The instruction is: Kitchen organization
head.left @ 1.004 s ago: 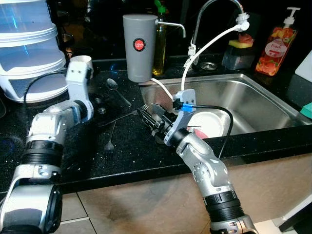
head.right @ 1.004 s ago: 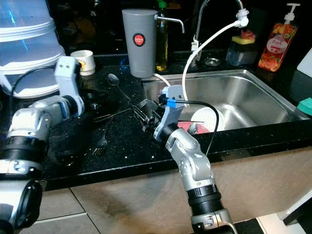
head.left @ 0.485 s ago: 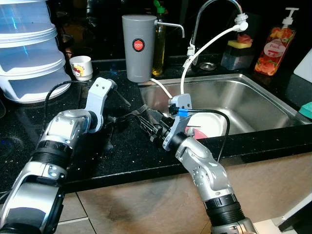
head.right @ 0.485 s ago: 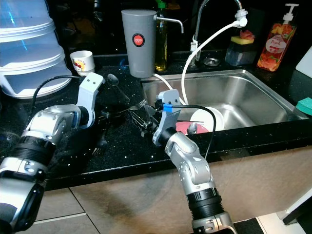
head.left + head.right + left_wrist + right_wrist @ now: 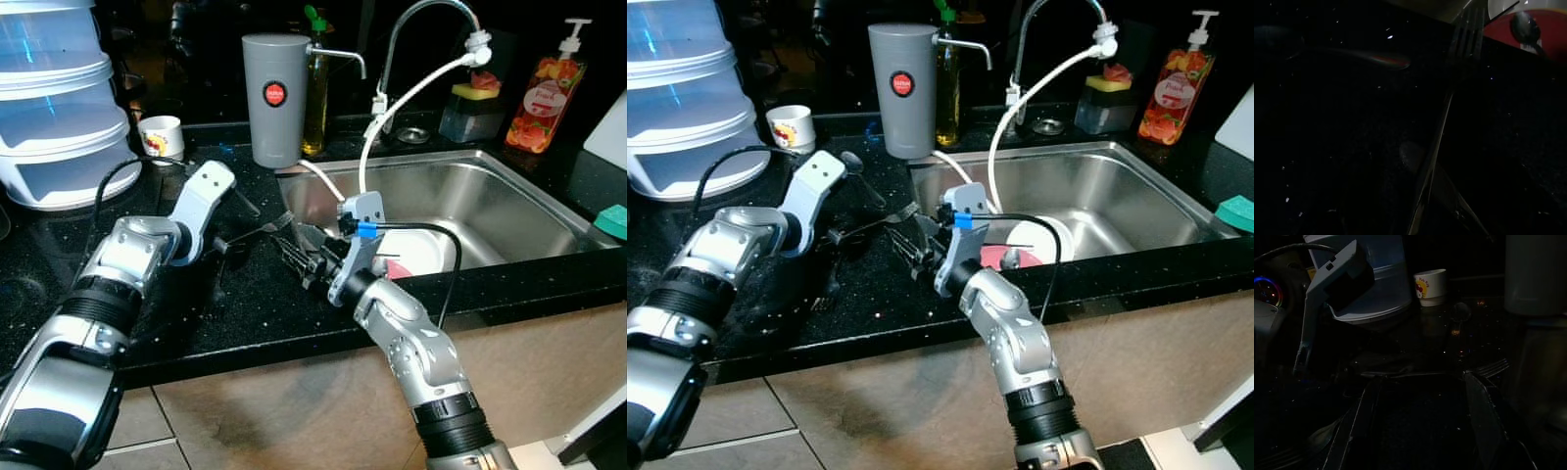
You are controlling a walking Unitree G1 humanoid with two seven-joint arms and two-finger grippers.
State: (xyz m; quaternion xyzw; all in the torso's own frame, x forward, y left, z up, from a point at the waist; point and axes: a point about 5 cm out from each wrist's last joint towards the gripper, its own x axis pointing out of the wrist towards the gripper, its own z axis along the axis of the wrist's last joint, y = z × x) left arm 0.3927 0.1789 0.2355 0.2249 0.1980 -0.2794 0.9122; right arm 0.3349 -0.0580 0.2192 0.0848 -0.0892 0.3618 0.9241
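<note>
A speckled black stone surface beside a steel sink carries a silver fork; the left gripper clasps its handle, and the right gripper hovers with jaws parted, empty.

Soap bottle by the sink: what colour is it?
The soap bottle is orange-red with a white pump; clearest in the left eye view.

You're in a home kitchen: steel sink, tap, soap bottle, and forks on a black surface.

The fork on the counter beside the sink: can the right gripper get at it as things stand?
Probably yes. The right gripper hovers above the black counter, fingers spread, with the fork just ahead and nothing between.
</note>
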